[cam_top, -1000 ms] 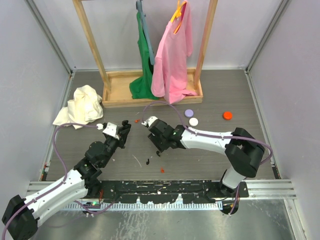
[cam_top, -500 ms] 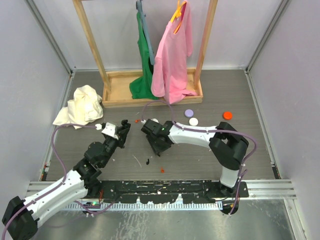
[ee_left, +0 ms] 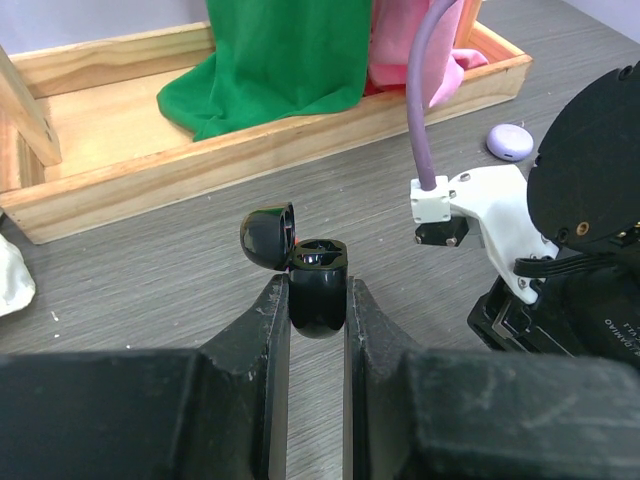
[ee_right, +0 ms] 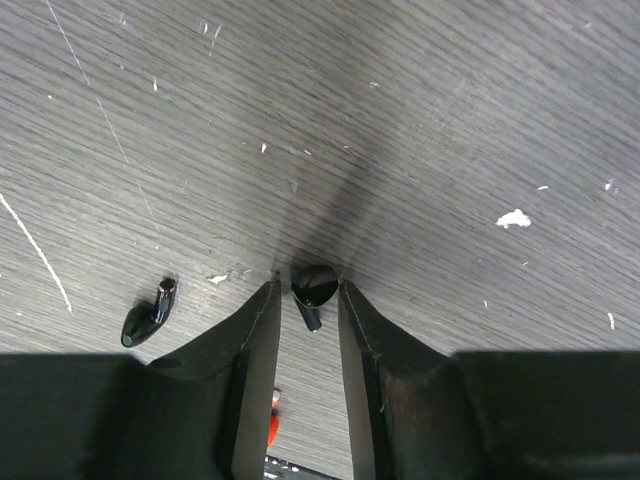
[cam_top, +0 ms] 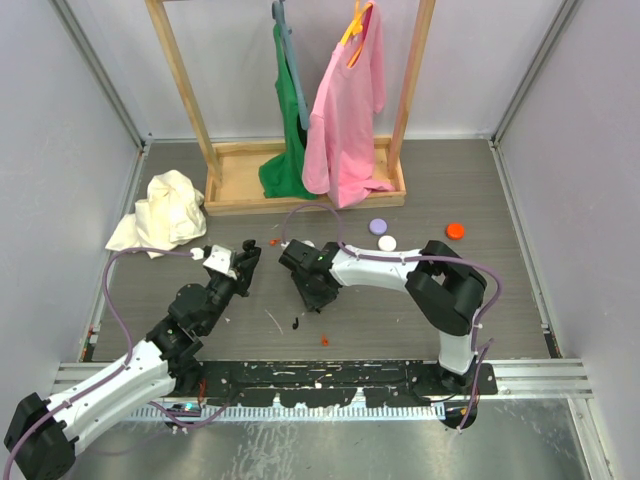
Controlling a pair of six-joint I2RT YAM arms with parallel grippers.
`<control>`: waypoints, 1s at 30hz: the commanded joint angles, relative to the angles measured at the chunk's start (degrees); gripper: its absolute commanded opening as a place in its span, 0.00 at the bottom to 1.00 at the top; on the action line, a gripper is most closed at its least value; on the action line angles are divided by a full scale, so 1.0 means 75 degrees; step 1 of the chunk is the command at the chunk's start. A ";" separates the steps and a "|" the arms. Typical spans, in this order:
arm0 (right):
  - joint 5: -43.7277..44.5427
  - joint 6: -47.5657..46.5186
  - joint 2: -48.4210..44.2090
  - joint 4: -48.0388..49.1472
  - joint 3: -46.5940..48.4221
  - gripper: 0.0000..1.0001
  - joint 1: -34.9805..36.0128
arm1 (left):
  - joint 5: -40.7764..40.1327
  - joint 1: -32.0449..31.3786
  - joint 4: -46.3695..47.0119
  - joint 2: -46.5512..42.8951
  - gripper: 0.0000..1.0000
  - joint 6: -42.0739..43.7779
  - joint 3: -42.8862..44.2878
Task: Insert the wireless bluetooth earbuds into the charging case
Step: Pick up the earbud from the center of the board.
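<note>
My left gripper (ee_left: 318, 305) is shut on the black charging case (ee_left: 318, 290), held upright above the table with its lid (ee_left: 268, 235) flipped open to the left. In the top view that gripper (cam_top: 245, 258) sits left of centre. My right gripper (ee_right: 308, 292) points down at the table, its jaws narrowly flanking one black earbud (ee_right: 312, 288). The right finger touches the earbud and a sliver of gap shows on the left. This earbud lies on the table. A second earbud (ee_right: 148, 315) lies to the left, also seen as a dark speck (cam_top: 297, 323) below the right gripper (cam_top: 312, 298).
A wooden rack base (cam_top: 240, 190) with a green garment (cam_top: 285, 150) and a pink shirt (cam_top: 345, 110) stands at the back. A white cloth (cam_top: 160, 210) lies back left. Purple (cam_top: 378, 227), white (cam_top: 387, 242) and orange (cam_top: 455, 231) caps lie right. A red scrap (cam_top: 324, 341) lies near the front.
My right gripper has moved left and down to the table, and its jaws have narrowed around the earbud. The left gripper and the case have not moved.
</note>
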 commanded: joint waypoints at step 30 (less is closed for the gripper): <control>0.0517 0.0028 -0.0624 0.0841 -0.0334 0.20 0.0032 | 0.0624 0.0040 0.0438 -0.0091 0.00 -0.0039 -0.0005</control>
